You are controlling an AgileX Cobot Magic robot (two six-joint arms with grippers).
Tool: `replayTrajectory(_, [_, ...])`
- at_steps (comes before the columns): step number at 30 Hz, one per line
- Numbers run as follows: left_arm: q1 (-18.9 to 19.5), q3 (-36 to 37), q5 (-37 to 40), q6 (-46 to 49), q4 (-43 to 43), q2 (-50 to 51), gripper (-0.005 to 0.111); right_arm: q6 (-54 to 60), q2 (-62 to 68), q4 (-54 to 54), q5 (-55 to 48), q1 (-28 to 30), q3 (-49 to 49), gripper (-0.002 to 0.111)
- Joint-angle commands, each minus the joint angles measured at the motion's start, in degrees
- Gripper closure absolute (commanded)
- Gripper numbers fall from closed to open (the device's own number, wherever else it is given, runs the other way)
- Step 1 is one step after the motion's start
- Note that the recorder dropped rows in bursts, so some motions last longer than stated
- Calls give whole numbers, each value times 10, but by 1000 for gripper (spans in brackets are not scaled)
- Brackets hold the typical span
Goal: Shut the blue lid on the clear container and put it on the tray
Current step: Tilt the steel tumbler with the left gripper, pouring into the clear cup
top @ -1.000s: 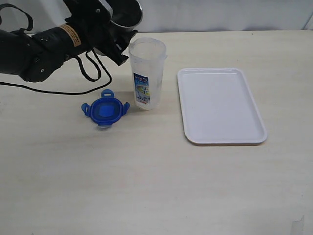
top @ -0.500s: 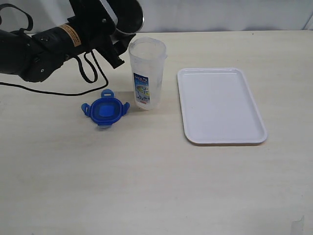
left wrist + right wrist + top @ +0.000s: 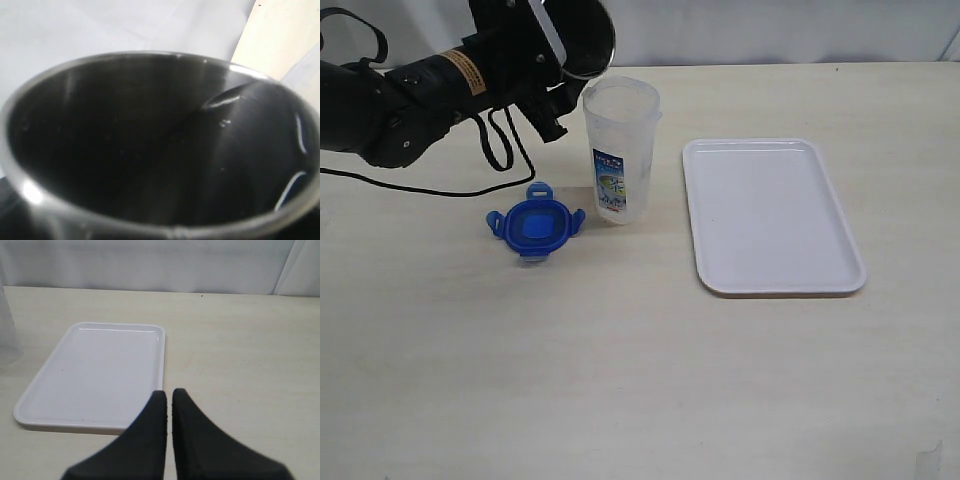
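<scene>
Aloft, steel cup point(image 3: 582, 35) clasped in left fingers point(image 3: 550, 112), right fingers point(image 3: 150, 440) pressed together, flat white tray point(image 3: 770, 215).

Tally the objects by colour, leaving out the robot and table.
Blue: 1, small rounded blue plastic lid
Clear: 1, tall clear plastic container
White: 1, flat white rectangular plastic tray
Silver: 1, round steel cup
Total: 4

Steel cup point(image 3: 582, 35) cropped, top edge, ext. view
</scene>
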State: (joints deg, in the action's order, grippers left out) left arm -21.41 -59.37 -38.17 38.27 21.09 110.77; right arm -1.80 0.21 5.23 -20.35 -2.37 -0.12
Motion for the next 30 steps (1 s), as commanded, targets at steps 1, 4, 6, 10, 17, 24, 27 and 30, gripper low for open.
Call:
replayTrajectory(1, [-1, -8, -38, 26, -3, -12, 107, 0, -2, -1, 5, 3, 1, 104])
replayTrajectory(4, [-1, -8, -38, 26, -3, -12, 107, 0, -2, -1, 5, 3, 1, 104])
replayTrajectory(6, [-1, -8, -38, 28, -3, -12, 107, 0, -2, -1, 5, 3, 1, 104])
replayTrajectory(10, [-1, -8, -38, 53, -3, -12, 107, 0, -2, -1, 5, 3, 1, 104])
replayTrajectory(17, [-1, -8, -39, 75, -6, -12, 107, 0, -2, -1, 5, 3, 1, 104])
replayTrajectory(24, [-1, -8, -39, 116, -6, -12, 107, 0, -2, -1, 5, 3, 1, 104])
replayTrajectory(27, [-1, -8, -39, 131, -6, -12, 107, 0, -2, -1, 5, 3, 1, 104])
replayTrajectory(30, [-1, -8, -40, 150, -6, -12, 107, 0, -2, -1, 5, 3, 1, 104])
